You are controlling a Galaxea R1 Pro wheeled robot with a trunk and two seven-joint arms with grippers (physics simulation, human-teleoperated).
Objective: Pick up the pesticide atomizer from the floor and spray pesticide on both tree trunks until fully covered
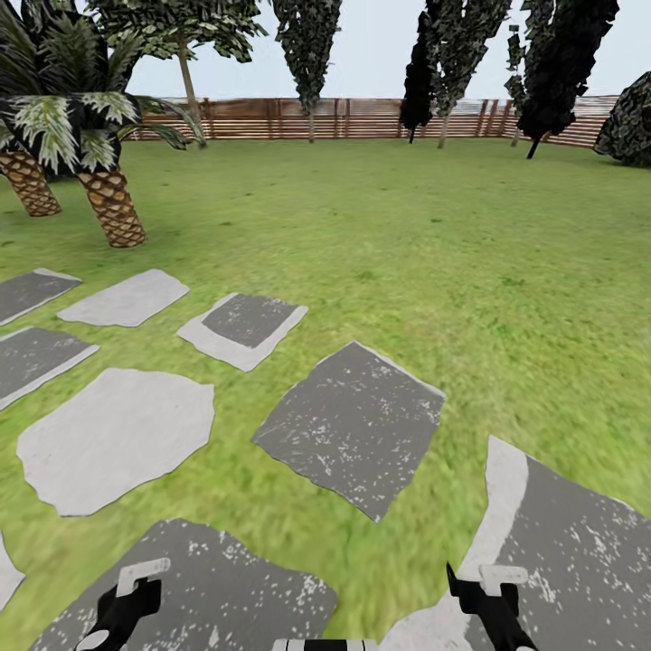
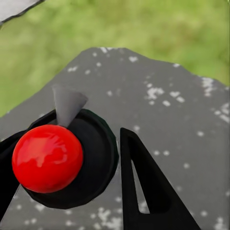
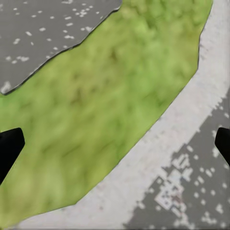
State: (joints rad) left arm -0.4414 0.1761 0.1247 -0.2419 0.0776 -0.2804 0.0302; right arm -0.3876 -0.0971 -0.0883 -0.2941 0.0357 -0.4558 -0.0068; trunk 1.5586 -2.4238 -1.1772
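Red-knobbed black atomizer (image 2: 57, 163) sits pinched in our left gripper (image 2: 67, 182), right gripper (image 3: 115, 143) spread empty over grass, so next we roll toward the tall trees (image 1: 443, 54) at upper right.

Flat, shadowless daylight (soft blur)

Two palms with diamond-scaled trunks, one (image 1: 32, 181) beside the other (image 1: 113, 206), were counted at the left of the head view. Along the single brown slatted fence (image 1: 362, 118), about six trees were made out, though the dark ones at the right overlapped and could not be counted surely. Nine paving slabs were seen at least in part on the lawn (image 1: 407, 235). Two pincers were counted, the left (image 1: 127, 601) and the right (image 1: 484, 601). One red ball (image 2: 47, 158) was seen in the left wrist view.
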